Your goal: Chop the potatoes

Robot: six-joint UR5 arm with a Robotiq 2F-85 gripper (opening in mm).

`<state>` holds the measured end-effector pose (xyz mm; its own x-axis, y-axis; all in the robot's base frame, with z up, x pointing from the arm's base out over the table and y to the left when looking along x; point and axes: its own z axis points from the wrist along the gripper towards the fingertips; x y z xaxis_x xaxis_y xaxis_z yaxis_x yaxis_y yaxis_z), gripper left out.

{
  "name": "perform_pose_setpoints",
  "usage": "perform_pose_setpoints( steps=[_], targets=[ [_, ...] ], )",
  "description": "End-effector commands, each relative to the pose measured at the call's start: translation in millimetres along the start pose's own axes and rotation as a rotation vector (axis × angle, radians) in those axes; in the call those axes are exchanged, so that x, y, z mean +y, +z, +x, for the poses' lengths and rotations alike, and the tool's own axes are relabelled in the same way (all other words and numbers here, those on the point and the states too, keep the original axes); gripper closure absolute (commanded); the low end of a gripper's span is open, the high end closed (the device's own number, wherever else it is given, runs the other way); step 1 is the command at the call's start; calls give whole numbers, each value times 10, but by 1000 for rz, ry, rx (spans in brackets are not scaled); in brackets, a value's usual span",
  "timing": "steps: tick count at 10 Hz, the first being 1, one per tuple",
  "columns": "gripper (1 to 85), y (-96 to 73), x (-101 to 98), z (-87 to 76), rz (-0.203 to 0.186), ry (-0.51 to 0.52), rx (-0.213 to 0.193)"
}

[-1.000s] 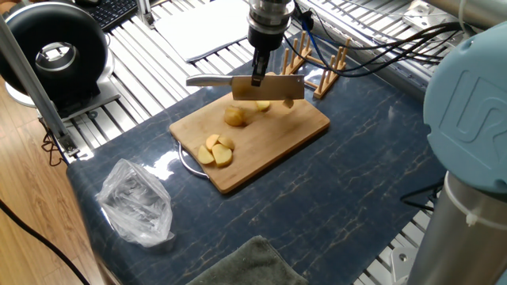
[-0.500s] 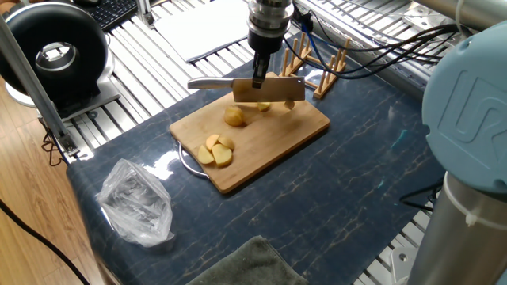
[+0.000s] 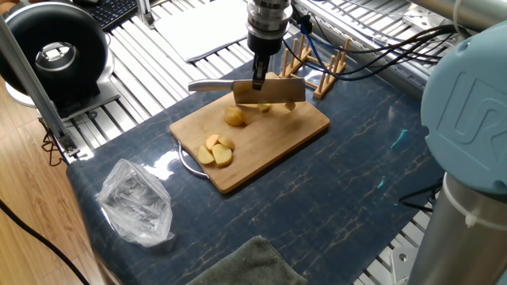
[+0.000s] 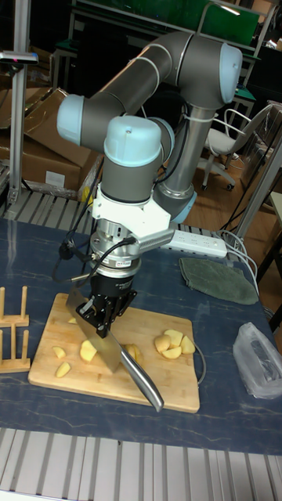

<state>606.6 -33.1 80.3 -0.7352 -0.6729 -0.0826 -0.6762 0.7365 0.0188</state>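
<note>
Knife (image 3: 257,89) in end effector (image 3: 257,79) seemingly marginally lower over potatoes (image 3: 234,116) than before.

Potatoes (image 3: 215,150), unpeeled, pale yellow: cluster of cut pieces near board's front, rounded piece (image 3: 234,116) mid-board, small pieces farther back.

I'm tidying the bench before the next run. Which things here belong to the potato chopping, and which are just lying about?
In use:
- potatoes
- knife, gripped by the tool
- bamboo board

Lying about:
- plastic bag
- grey cloth
- wooden rack
- power strip
</note>
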Motion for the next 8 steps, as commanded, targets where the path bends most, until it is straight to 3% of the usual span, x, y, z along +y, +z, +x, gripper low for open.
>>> perform_pose_setpoints(
  steps=[1, 4, 8],
  targets=[
    [847, -24, 6, -5, -6, 9, 8],
    [847, -69, 10, -4, -5, 17, 21],
    [847, -208, 40, -26, 7, 37, 70]
  ],
)
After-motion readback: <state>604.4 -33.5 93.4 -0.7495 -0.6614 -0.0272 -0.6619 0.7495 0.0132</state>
